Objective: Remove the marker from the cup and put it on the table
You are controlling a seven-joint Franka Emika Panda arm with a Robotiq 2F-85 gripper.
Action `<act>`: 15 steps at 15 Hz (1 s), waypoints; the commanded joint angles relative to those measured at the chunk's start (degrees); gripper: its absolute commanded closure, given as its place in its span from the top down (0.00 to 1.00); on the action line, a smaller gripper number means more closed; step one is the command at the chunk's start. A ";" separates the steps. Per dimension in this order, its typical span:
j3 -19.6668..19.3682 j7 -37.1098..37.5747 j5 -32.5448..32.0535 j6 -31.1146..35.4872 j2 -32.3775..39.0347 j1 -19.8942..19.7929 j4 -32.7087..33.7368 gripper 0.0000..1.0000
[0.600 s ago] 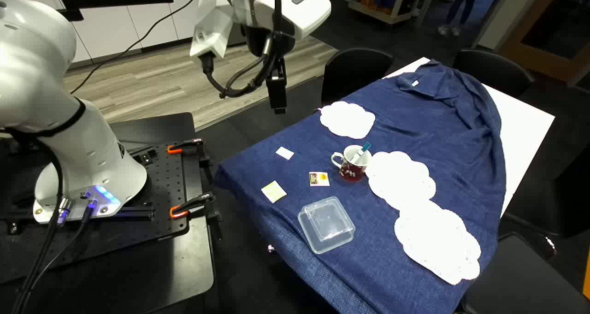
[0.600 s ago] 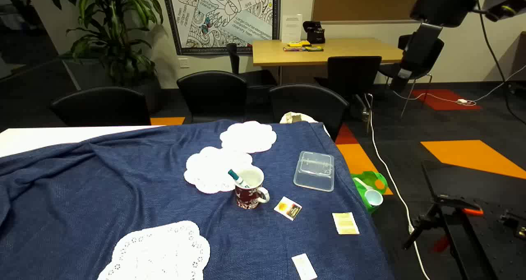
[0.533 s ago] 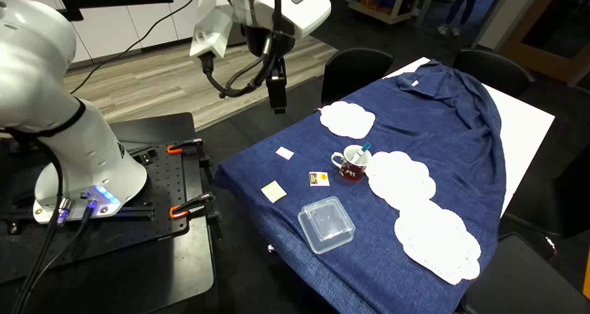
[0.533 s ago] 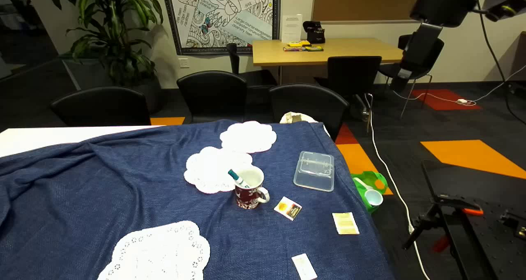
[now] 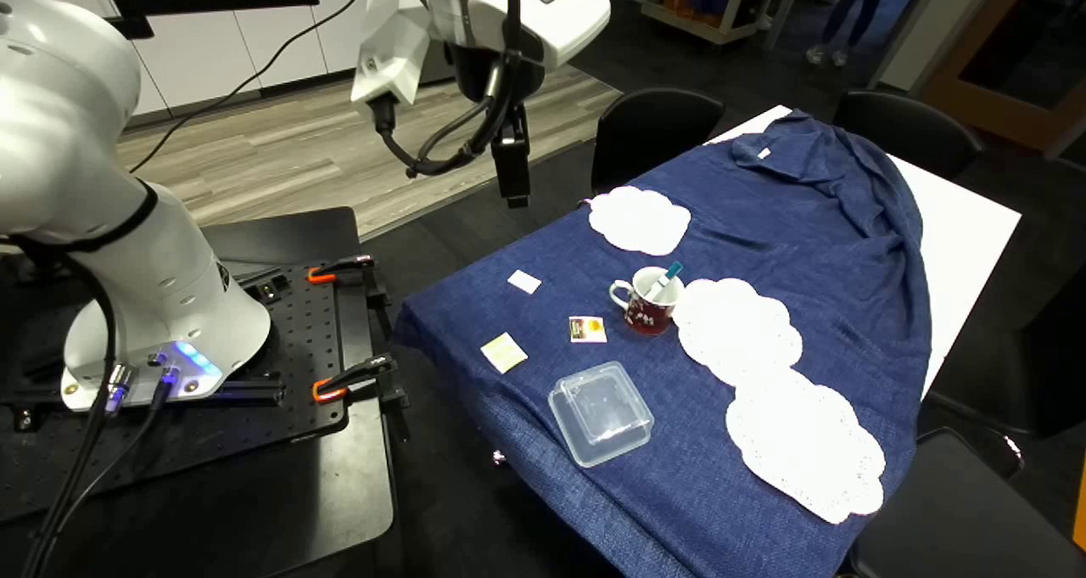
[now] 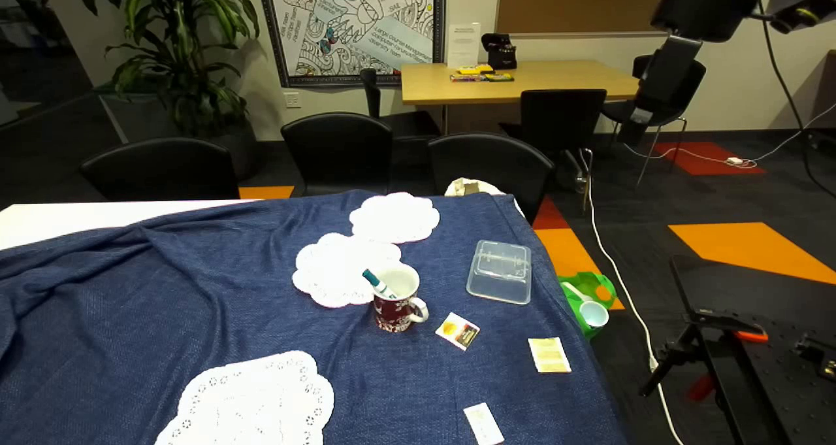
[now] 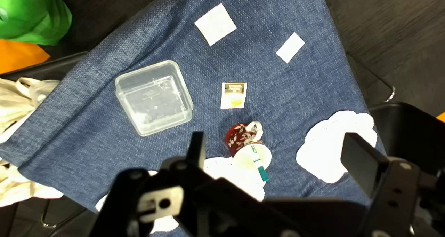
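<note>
The marker point(image 5: 669, 274) has a teal cap and a white body. It leans in the cup with its cap above the rim, in both exterior views point(image 6: 373, 279) and in the wrist view point(image 7: 261, 171). The dark red cup point(image 5: 647, 317) has a white handle and pale inside point(image 6: 393, 315), and stands upright on the table's blue cloth point(image 5: 755, 221). It also shows in the wrist view point(image 7: 239, 139). My gripper point(image 7: 276, 148) is open and empty, its fingers wide apart. In an exterior view the gripper point(image 5: 516, 198) hangs high, off the table's edge, apart from the cup. The marker's lower end is hidden.
White doilies point(image 5: 736, 330) lie beside the cup, with another doily point(image 5: 639, 221) farther off. A clear plastic container point(image 5: 602, 415), a tea packet point(image 5: 587, 329), a yellowish square point(image 5: 504, 353) and a small white paper point(image 5: 524, 282) lie near. Chairs point(image 6: 336, 151) surround the table.
My gripper has shifted very slightly, a little up and to the right in an exterior view. The cup and marker have not moved.
</note>
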 commanded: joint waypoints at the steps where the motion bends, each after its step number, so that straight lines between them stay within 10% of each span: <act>1: 2.04 -1.29 -0.61 4.09 1.64 -0.73 1.98 1.00; 15: 4.15 -6.48 -2.51 33.04 24.68 3.36 12.82 1.00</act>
